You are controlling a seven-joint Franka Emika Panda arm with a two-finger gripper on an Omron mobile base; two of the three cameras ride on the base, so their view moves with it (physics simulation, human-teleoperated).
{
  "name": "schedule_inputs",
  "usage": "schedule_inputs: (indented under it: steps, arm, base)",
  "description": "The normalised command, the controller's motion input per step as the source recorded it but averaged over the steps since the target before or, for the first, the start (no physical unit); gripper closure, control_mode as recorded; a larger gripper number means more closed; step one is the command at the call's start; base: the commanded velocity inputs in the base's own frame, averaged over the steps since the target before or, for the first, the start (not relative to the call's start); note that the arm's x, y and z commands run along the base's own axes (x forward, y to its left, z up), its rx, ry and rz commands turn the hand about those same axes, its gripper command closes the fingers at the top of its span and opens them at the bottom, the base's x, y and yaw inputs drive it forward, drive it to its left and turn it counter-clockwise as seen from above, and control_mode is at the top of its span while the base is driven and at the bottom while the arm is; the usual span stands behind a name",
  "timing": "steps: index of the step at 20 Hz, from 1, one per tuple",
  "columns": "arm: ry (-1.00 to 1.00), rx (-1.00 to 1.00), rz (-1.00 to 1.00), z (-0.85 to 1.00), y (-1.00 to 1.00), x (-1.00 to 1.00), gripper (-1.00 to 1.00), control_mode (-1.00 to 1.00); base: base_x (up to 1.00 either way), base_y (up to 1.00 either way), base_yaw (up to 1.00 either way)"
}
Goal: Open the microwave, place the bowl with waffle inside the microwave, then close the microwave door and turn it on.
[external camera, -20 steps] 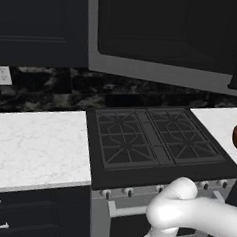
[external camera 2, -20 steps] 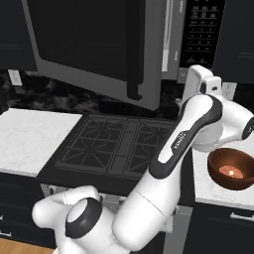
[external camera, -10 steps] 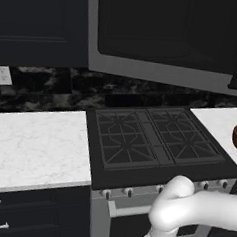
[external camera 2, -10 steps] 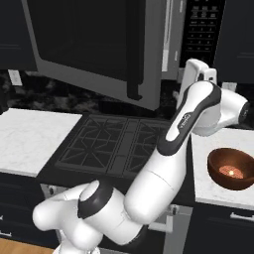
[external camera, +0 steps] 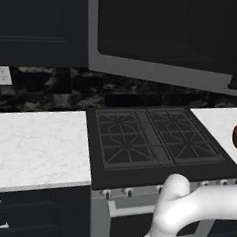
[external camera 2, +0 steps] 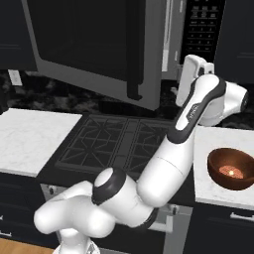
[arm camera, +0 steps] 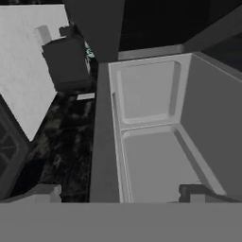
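On the right worktop (external camera 2: 213, 144), bowl (external camera 2: 231, 168) holding waffle (external camera 2: 231, 172); well below and apart from claw (arm camera: 123, 191), released, facing pale inside of microwave (arm camera: 156, 137); door (external camera 2: 94, 49) swung open.

The microwave (external camera 2: 193, 44) hangs above the stove (external camera 2: 114, 144), its microwave door (external camera 2: 94, 47) swung out to the left over the burners. The bowl (external camera 2: 231, 168) sits on the surface (external camera 2: 208, 149) right of the stove, with the waffle (external camera 2: 232, 171) inside it. The end effector (arm camera: 123, 191), apparently raised beside the microwave's right part, faces the cavity
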Motion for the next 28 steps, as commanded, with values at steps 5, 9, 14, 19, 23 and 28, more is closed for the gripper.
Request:
schedule_inputs:
  steps: [5,9,14,19,23,28]
  arm:
    - [0.0,0.0,0.2,0.05,0.26,-0.14,-1.0,-1.0]
    - [0.0,0.0,0.21,0.03,0.48,-0.45,-1.0,-1.0]
    - [0.0,0.0,0.22,0.06,0.5,-0.9,-1.0,-1.0]
    - [0.0,0.0,0.2,0.06,0.62,-0.85,-1.0,-1.0]
    - [0.0,0.0,0.17,0.06,0.74,-0.61,-1.0,-1.0]
    - [0.0,0.0,0.15,0.11,0.73,-0.6,-1.0,-1.0]
  base:
    - [0.0,0.0,0.0]
    - [0.0,0.0,0.0]
    - [0.0,0.0,0.0]
    - [0.0,0.0,0.0]
    - [0.0,0.0,0.0]
    - [0.0,0.0,0.0]
